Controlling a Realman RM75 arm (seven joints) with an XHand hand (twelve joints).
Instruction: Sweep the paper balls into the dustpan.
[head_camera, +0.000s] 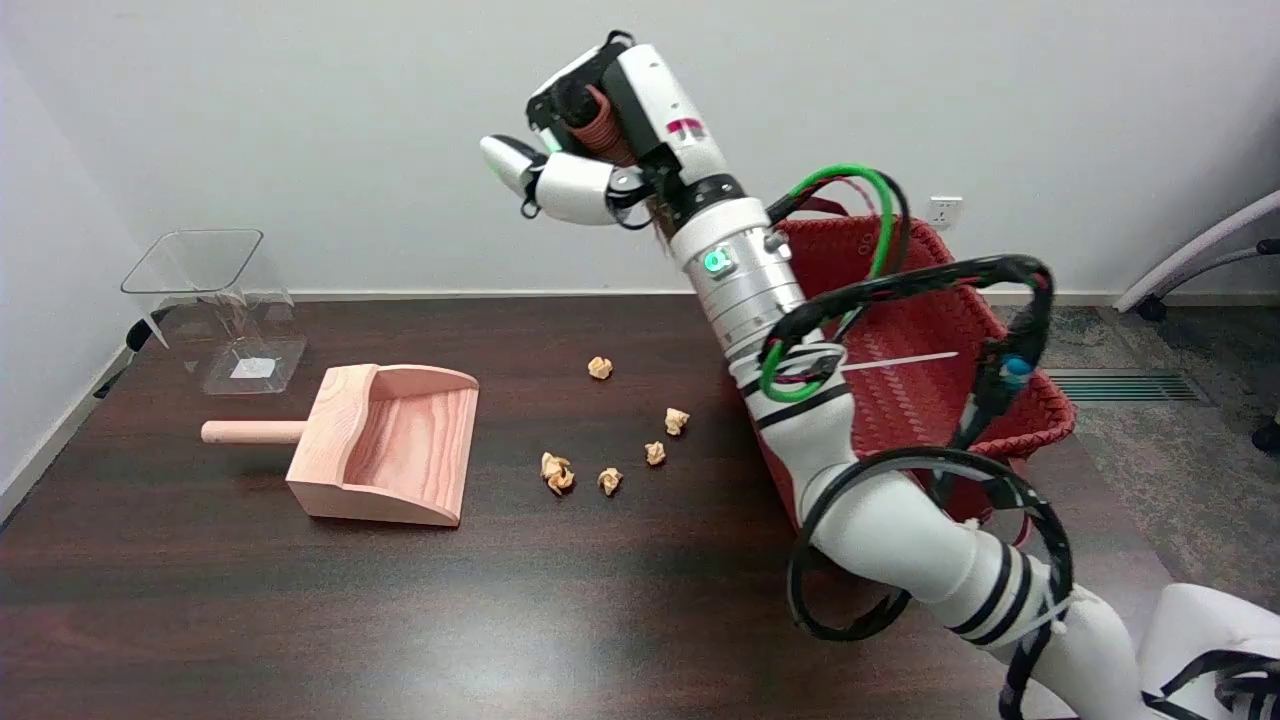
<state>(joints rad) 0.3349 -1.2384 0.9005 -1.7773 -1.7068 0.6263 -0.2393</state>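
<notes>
right hand is up high clutching a reddish brush (i think); paper balls sit scattered right of the dustpan. a hard sweep could flick them past it.

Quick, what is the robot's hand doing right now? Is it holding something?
Right hand: raised high above the table, fingers curled around something reddish-brown. What that thing is cannot be told from here.
</notes>
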